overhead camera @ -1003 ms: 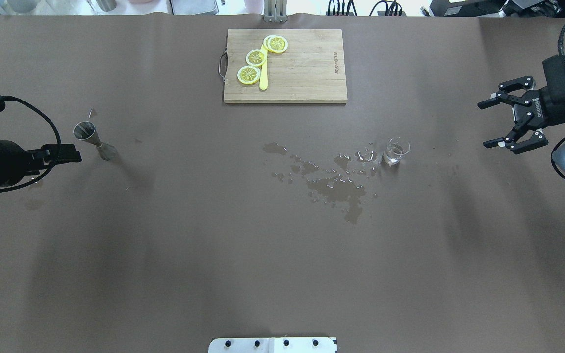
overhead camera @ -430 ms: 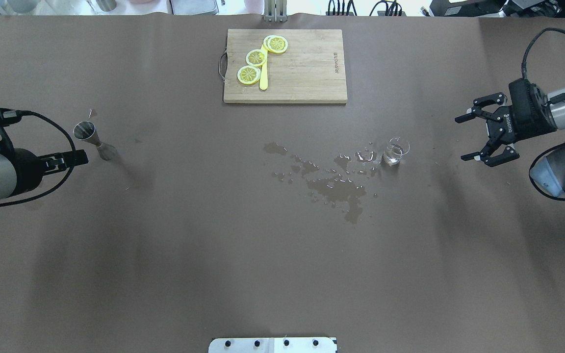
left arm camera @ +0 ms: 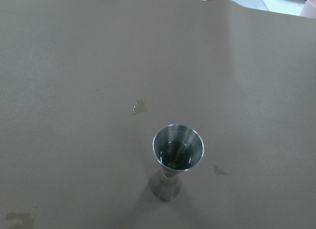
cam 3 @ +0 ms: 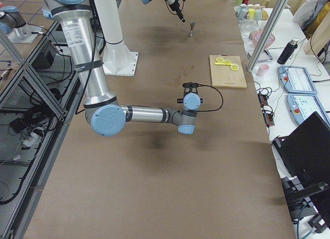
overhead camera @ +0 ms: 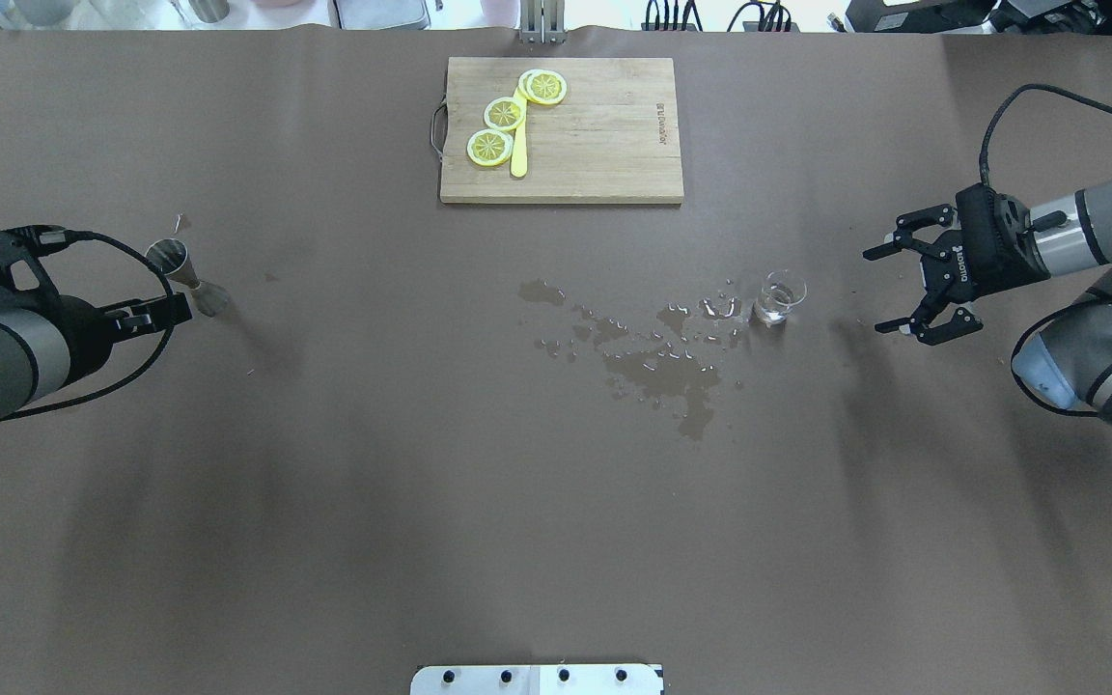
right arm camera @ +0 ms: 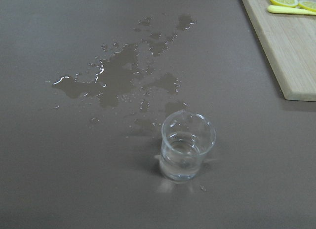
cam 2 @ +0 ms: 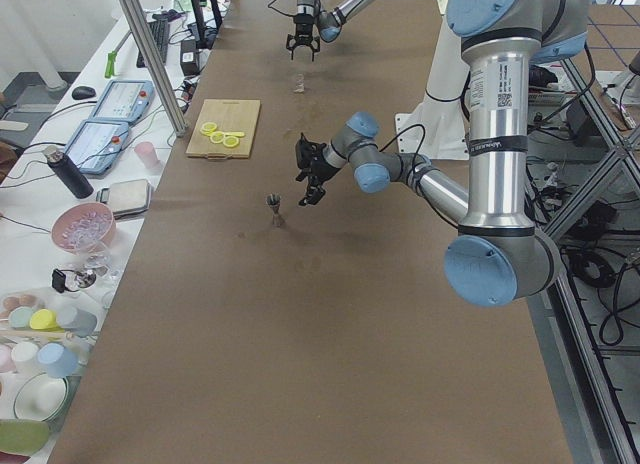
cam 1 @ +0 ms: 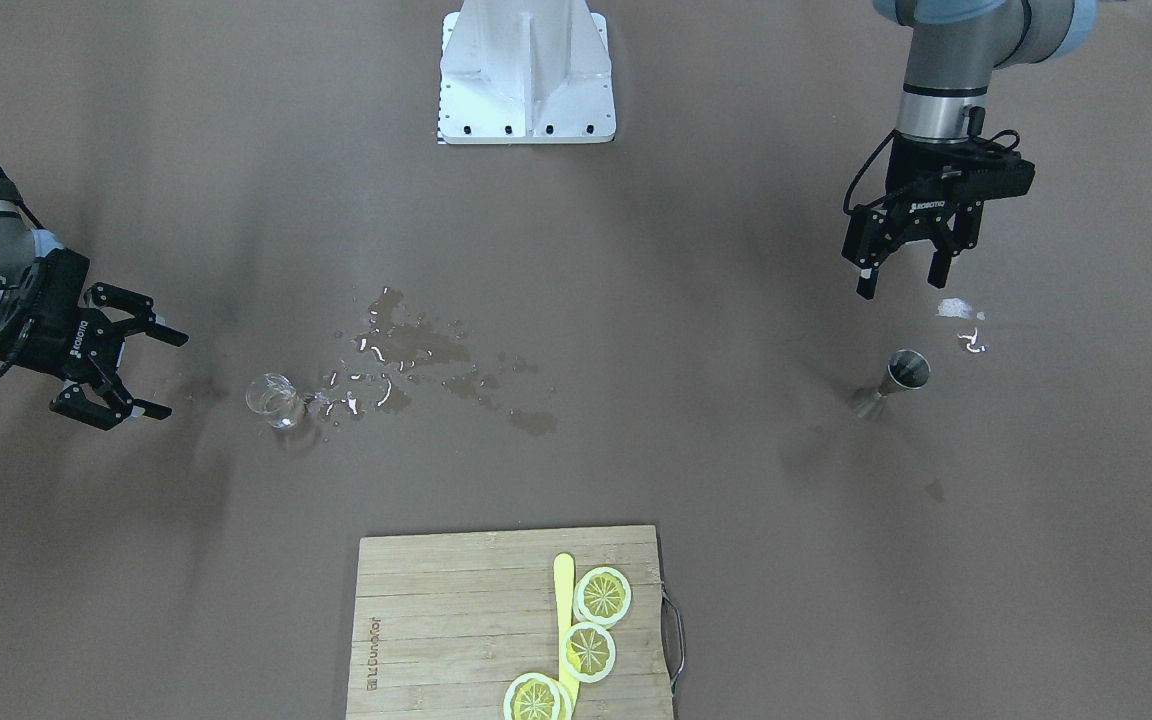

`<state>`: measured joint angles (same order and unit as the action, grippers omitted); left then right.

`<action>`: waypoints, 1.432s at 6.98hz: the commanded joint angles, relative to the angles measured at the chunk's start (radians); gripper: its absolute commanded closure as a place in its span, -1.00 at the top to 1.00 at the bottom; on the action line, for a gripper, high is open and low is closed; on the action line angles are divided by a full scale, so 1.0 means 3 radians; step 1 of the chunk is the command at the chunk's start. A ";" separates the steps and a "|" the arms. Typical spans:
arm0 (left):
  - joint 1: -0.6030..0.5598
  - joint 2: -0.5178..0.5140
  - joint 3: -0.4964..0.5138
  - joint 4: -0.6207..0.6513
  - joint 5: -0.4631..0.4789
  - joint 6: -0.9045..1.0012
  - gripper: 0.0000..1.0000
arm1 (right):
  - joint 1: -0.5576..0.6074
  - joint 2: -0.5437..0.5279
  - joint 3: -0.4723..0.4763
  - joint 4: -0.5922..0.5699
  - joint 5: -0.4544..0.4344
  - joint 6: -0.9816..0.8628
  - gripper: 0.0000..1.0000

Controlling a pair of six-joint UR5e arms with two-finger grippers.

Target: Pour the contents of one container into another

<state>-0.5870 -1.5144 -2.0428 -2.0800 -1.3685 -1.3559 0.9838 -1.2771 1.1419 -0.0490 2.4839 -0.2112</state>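
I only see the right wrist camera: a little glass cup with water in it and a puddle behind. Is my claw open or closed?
Observer: The right claw is open. It is beside the glass cup and not touching it.
Operator: Where's the other thing for pouring?
Observer: A metal jigger stands upright far off on the robot's left side.
Operator: Is the other claw holding it?
Observer: No. The left claw is open and close to it, but apart from it.
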 commanded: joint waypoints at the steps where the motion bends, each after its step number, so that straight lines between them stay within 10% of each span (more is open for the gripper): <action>1: 0.0008 -0.0070 0.0294 -0.0316 0.0189 -0.0001 0.96 | -0.0032 0.0155 -0.0186 0.0005 0.0004 0.0024 0.94; 10: 0.0355 -0.0270 0.0837 -0.0696 0.1099 -0.0016 0.96 | -0.0042 0.0539 -0.1106 0.0981 0.0469 0.0080 0.96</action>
<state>-0.5098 -1.5964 -1.8017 -2.2859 -1.0955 -1.3606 0.9720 -1.1322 0.8453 0.2142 2.6198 -0.1885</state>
